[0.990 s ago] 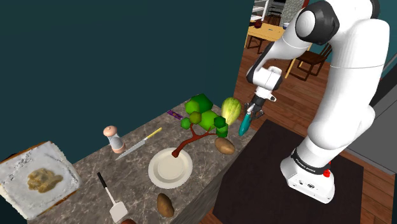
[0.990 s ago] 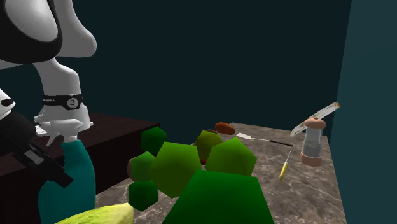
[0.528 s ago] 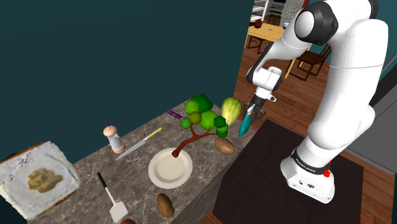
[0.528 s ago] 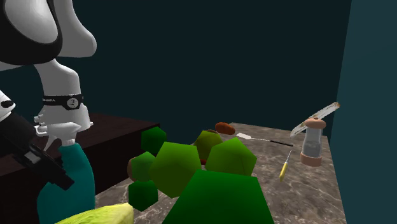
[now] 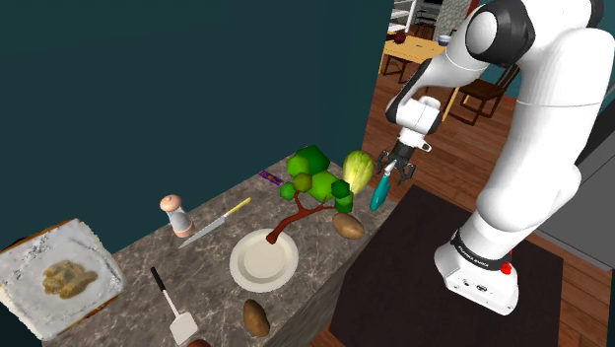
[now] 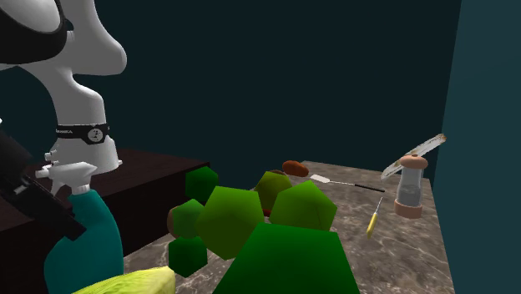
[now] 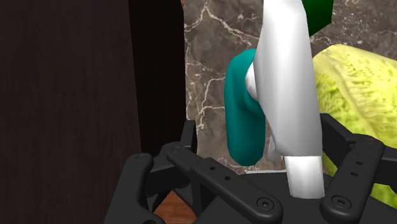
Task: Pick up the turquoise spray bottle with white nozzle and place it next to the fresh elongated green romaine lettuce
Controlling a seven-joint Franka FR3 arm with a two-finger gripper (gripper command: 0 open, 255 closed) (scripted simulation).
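Observation:
The turquoise spray bottle with its white nozzle stands at the counter's end edge, right beside the pale green romaine lettuce. My black gripper hovers just above the nozzle, open, holding nothing. In the wrist view the fingers stand wide apart; the white nozzle rises between them, close to one finger, with the teal body below and the lettuce alongside. In the second exterior view the bottle stands upright next to the lettuce, the gripper by its nozzle.
A blocky green plant stands just behind the lettuce. On the marble counter lie a white plate, two potatoes, a shaker, a knife and a spatula. The robot's stand sits on a dark raised block.
The fingers have opened off the spray bottle and the hand has risen a little. The bottle stays standing beside the lettuce.

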